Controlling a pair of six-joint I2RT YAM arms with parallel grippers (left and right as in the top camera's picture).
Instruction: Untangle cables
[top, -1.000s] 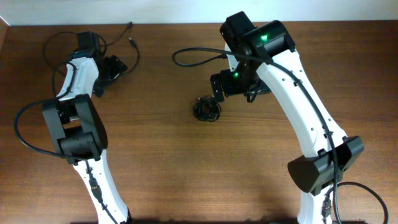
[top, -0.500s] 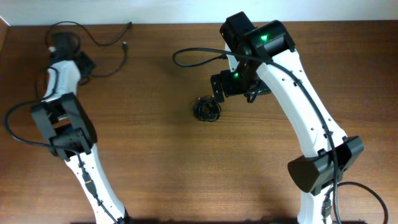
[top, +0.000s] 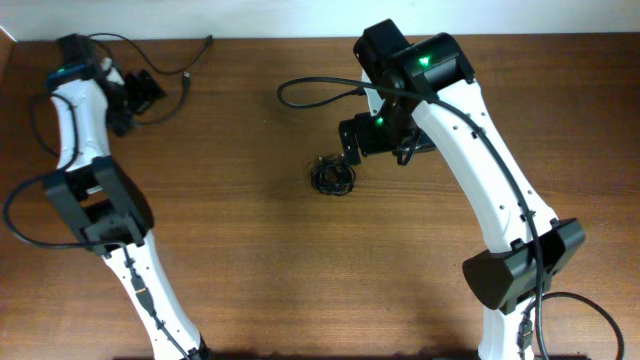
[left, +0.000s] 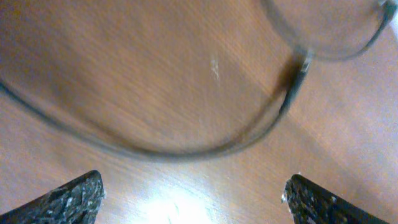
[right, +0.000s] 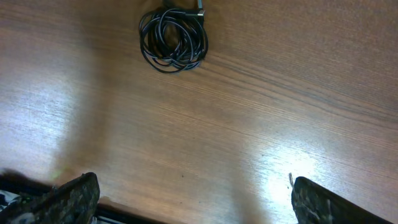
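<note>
Well, my left pincer (left: 199, 200) and right pincer (right: 196, 200) are wide open, holding nothing. If I grab the whole cable knot (right: 173, 34), it may pull tighter.

Brown wooden table (top: 250, 250) fills nearly all of the overhead view, grain running left to right, surface smooth and slightly glossy. Thin strip of plain white wall (top: 280, 15) along the table's far edge, top of frame. Table's left edge shows at the top-left corner; a pale surface lies beyond it, too little visible to tell what. Dark band along the near edge at the bottom. Light even and soft. Left wrist view: close-up wood, blurred, bright glare (left: 171, 208) low in the middle, small pale scuff (left: 214, 67). Right wrist view: same wood, fine dark grain lines, lighter sheen patches (right: 283, 177) at left and lower right.
</note>
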